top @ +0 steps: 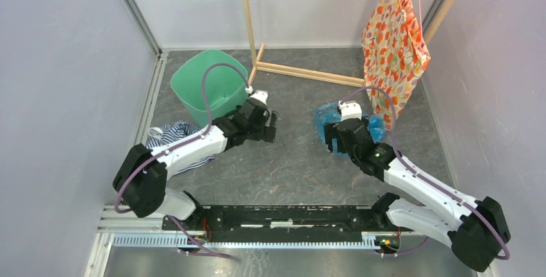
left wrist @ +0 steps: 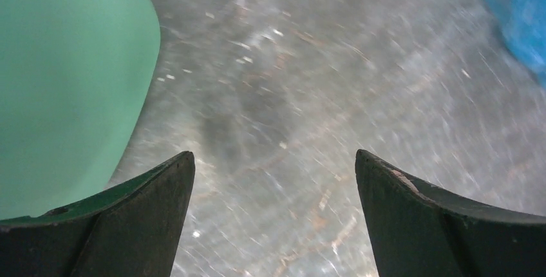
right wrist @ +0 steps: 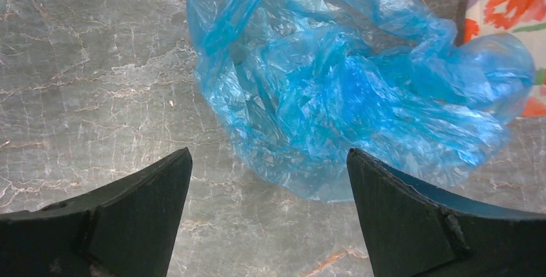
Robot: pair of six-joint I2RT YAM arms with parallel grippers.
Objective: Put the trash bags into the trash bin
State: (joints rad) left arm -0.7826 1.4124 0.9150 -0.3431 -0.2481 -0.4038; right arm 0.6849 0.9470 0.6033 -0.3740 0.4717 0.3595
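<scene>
The mint-green trash bin (top: 207, 87) stands at the back left of the table; its wall fills the left of the left wrist view (left wrist: 64, 84). The crumpled light-blue trash bag (top: 323, 118) lies right of centre, partly hidden under my right arm. In the right wrist view the bag (right wrist: 348, 84) lies just beyond the fingertips. My right gripper (top: 333, 140) (right wrist: 269, 158) is open and empty, low over the bag's near edge. My left gripper (top: 270, 126) (left wrist: 273, 161) is open and empty over bare table, just right of the bin; the bag (left wrist: 521, 19) shows at its far right.
A blue-and-white striped cloth (top: 170, 136) lies under my left forearm. An orange floral fabric (top: 393, 45) hangs at the back right, right behind the bag (right wrist: 508, 6). A wooden frame (top: 302, 71) stands at the back. Walls close in both sides.
</scene>
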